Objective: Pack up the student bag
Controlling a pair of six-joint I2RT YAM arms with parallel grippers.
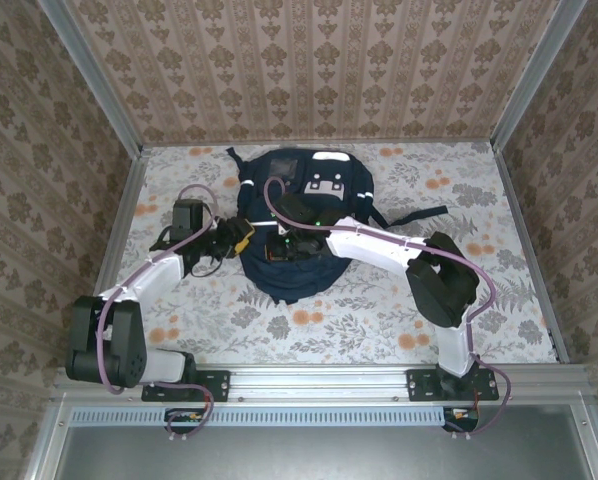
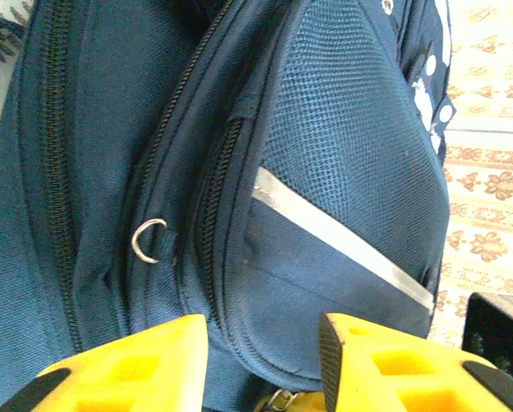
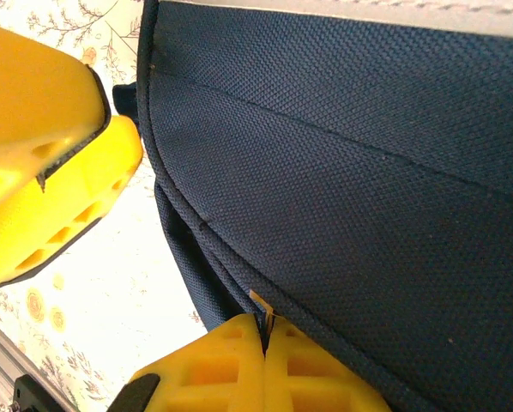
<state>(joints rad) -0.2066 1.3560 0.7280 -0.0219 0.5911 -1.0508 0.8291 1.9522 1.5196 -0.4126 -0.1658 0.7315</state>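
Viewing from the near edge of the table (image 1: 379, 320) outward: two arm bases bolted side by side on the rail. Left arm angled from the near-left corner toward the middle. Right arm folded at the near-right corner and stretched leftward.

Left gripper (image 1: 241, 240) (image 2: 261, 328): at the left flank of the student bag (image 1: 297, 282) (image 2: 342, 172) (image 3: 368, 172), yellow fingers (image 2: 153, 365) apart and clamped on nothing, lower end of a side pocket visible in the gap. Just beyond the fingertips, in the left wrist view: metal D-ring (image 2: 149, 240) on a fabric loop, zipper line (image 2: 55, 172) to its left, mesh pocket (image 2: 351, 120) crossed by a white reflective stripe (image 2: 342, 240) to its right.

Right gripper (image 1: 279, 248) (image 3: 265, 326): over the near half of the bag, just beside the left gripper, fingers pressed together and pinched on a piped edge of the navy fabric.

Student bag: lying flat, about midway between the left and right edges, far end close to the far edge, near end well short of the near edge. White buckle patch (image 1: 329, 185) at the far end. Dark strap (image 1: 419, 212) trailing toward the right edge.
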